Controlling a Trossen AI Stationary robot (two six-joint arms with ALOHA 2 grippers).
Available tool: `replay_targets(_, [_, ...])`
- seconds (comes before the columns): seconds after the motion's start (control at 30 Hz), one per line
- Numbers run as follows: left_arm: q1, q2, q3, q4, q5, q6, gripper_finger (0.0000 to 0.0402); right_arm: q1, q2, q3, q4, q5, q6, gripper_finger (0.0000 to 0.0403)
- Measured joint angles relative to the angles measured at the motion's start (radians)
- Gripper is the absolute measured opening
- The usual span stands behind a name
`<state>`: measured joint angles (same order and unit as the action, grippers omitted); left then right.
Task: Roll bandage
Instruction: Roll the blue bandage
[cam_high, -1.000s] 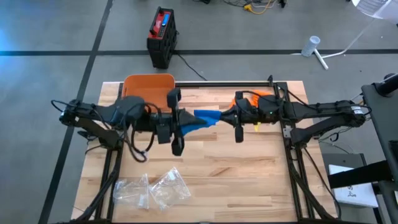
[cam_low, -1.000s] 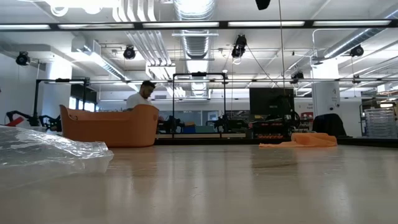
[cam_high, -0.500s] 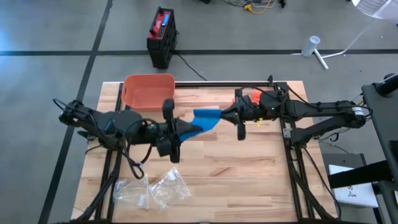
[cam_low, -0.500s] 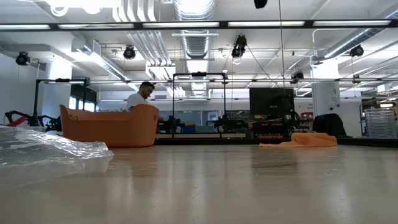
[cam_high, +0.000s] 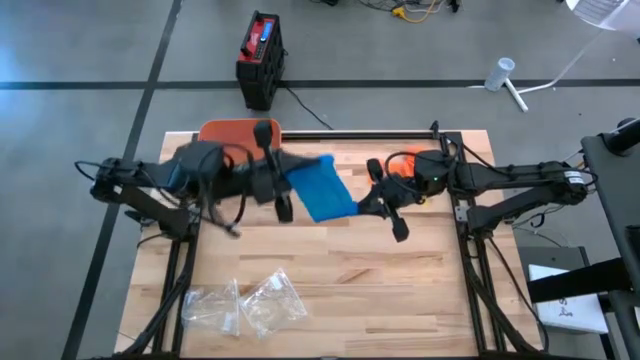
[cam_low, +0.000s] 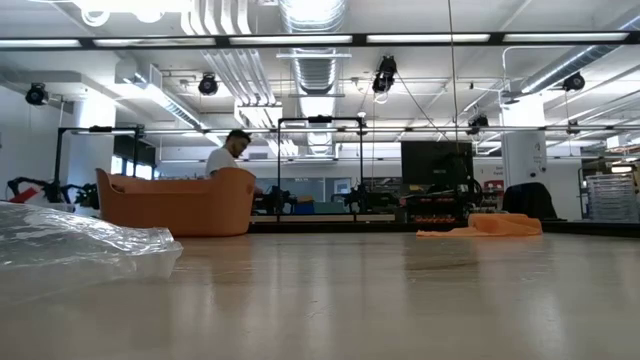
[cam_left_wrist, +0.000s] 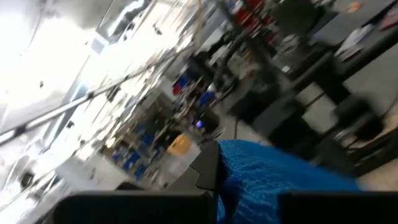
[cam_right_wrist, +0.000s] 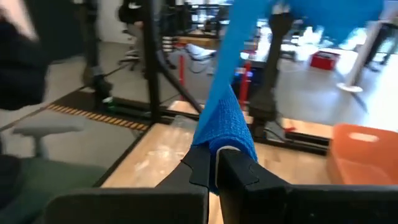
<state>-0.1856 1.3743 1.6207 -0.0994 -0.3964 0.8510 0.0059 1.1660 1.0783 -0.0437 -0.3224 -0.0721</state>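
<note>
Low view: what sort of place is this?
Likely a robotics lab or workshop: exposed ceiling ducts, equipment racks beyond the table, and a person working behind the orange tub.

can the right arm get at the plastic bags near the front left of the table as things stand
Probably not: the right gripper is shut on the blue bandage, shared with the left gripper, and the plastic bags lie across the table.
</note>
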Motion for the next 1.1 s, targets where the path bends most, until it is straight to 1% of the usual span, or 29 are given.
replay_targets(0.07, [0.046,0.0,0.0,-0.001,0.034,-0.02,0.0,0.014,0.001,0.0,0.0,-0.028,-0.009,0.0003])
replay_targets(0.2, [0.136,0.006,0.0,-0.024,0.161,-0.108,0.0,0.043,0.001,0.003,0.017,-0.072,-0.021,0.0003])
replay_targets(0.3, [0.186,0.015,-0.007,-0.053,0.226,-0.165,0.0,0.066,0.001,0.015,0.013,-0.075,-0.033,0.0003])
replay_targets(0.4, [0.213,0.018,-0.029,-0.055,0.236,-0.184,0.0,0.087,0.0,0.034,0.016,-0.082,-0.045,0.0003])
replay_targets(0.5, [0.231,0.019,-0.043,-0.056,0.252,-0.206,0.0,0.101,0.0,0.055,0.016,-0.145,-0.058,0.0003])
replay_targets(0.57, [0.242,0.021,-0.051,-0.051,0.262,-0.223,0.0,0.11,0.001,0.07,0.023,-0.169,-0.068,0.0003])
replay_targets(0.77, [0.254,0.025,-0.095,-0.029,0.262,-0.255,0.0,0.127,0.001,0.093,0.028,-0.176,-0.086,0.0003])
replay_targets(1.0, [0.254,0.023,-0.158,-0.031,0.261,-0.317,0.0,0.127,0.001,0.094,0.084,-0.183,-0.113,0.0003])
replay_targets(1.1, [0.258,0.022,-0.196,-0.029,0.261,-0.343,0.0,0.127,0.0,0.095,0.109,-0.213,-0.123,0.0003])
